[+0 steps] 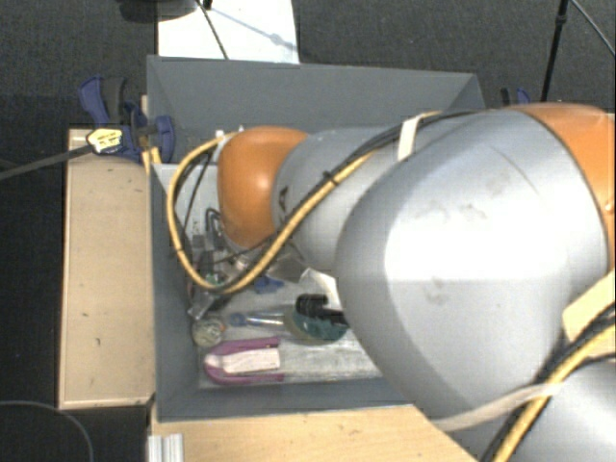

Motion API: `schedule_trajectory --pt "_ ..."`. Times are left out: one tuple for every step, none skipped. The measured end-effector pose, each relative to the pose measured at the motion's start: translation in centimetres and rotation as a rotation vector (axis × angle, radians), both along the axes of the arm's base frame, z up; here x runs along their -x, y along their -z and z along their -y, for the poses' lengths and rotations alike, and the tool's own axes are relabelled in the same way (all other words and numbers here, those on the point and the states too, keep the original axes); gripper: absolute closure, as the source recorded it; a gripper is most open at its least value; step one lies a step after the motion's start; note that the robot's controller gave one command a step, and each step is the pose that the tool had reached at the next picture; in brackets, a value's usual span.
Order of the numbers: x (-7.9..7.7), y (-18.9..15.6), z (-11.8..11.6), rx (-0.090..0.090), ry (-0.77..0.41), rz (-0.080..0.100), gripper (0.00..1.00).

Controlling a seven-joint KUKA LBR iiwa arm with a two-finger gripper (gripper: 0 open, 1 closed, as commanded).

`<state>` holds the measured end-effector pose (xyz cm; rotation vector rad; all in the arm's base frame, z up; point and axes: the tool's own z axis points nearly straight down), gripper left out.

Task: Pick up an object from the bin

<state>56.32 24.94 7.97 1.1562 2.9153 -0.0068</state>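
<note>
1. The thing nearest my gripper (pixel 204 292) is a small round grey metal disc (pixel 207 332). It lies flat on the floor of the grey metal bin (pixel 318 89), close to the bin's left wall and toward its near-left corner.
2. My gripper hangs low inside the bin by that same left wall, just farther from the bin's near wall than the disc. I cannot tell whether it is open or closed, or whether it touches the disc.
3. A flat purple-and-pink packet (pixel 245 362) lies along the bin's near wall, just beside the disc.
4. A slim blue pen-like stick (pixel 258 320) lies farther from the bin's left wall.
5. A black-and-dark-green lump (pixel 318 321) sits near the bin's middle.
6. A crinkled clear plastic sheet (pixel 327 359) spreads along the bin's near wall.
7. My orange wrist cover (pixel 252 186) and looping yellow cable (pixel 174 221) hang over the bin's left half.
</note>
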Motion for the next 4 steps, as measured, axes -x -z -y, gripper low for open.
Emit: schedule_trajectory --pt "0.3 -2.4 0.9 -0.004 0.012 -0.003 1.00" --pt "0.3 -2.3 0.8 -0.005 0.010 -0.004 0.00" --pt "-1.9 -2.8 0.4 -0.005 -0.445 0.000 0.00" --pt "3.8 -1.4 3.2 0.000 -0.787 0.042 0.00"
